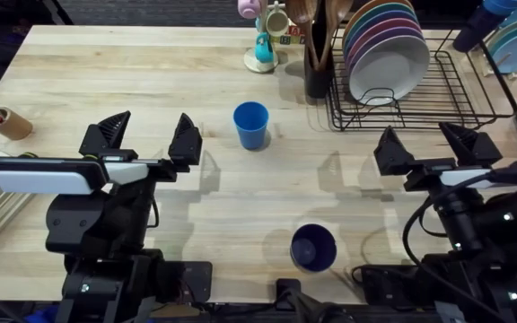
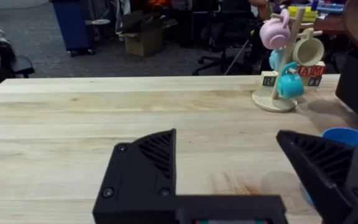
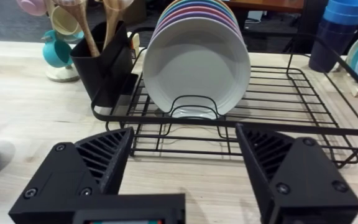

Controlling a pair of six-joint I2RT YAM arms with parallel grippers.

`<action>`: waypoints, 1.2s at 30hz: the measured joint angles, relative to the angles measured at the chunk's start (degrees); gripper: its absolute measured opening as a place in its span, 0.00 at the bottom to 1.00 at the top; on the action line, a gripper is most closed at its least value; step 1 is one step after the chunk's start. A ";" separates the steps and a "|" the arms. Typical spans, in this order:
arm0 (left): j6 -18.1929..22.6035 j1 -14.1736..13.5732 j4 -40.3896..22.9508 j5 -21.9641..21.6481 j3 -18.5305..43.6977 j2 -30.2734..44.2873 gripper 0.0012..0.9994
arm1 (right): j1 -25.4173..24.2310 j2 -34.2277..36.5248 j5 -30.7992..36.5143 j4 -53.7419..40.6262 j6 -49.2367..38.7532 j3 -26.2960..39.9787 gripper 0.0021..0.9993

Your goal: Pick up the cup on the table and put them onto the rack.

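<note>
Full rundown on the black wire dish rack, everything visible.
The black wire dish-drying rack is rectangular, thin dark metal rods forming a raised rim and a gridded floor. It sits flat on the light wooden table at the far right. A row of round plates, white in front and pastel colours behind, stands upright in its slots at the left end; the rest of the floor is bare. A black utensil holder with wooden spoons sits against its left end. No cup is in it; neither gripper touches it.
</note>
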 joint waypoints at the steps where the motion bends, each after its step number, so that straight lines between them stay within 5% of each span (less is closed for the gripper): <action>1: -0.01 0.00 -0.11 0.00 0.00 0.02 0.99 | 0.00 0.00 -0.01 -0.16 0.00 0.00 0.99; 21: -0.02 0.00 -1.89 0.79 0.50 0.02 0.99 | 0.00 0.04 0.00 -3.02 0.00 1.17 0.99; 36: -0.02 0.00 -26.84 1.20 22.69 1.18 0.99 | 0.00 11.08 -1.62 -29.43 -0.01 30.63 0.99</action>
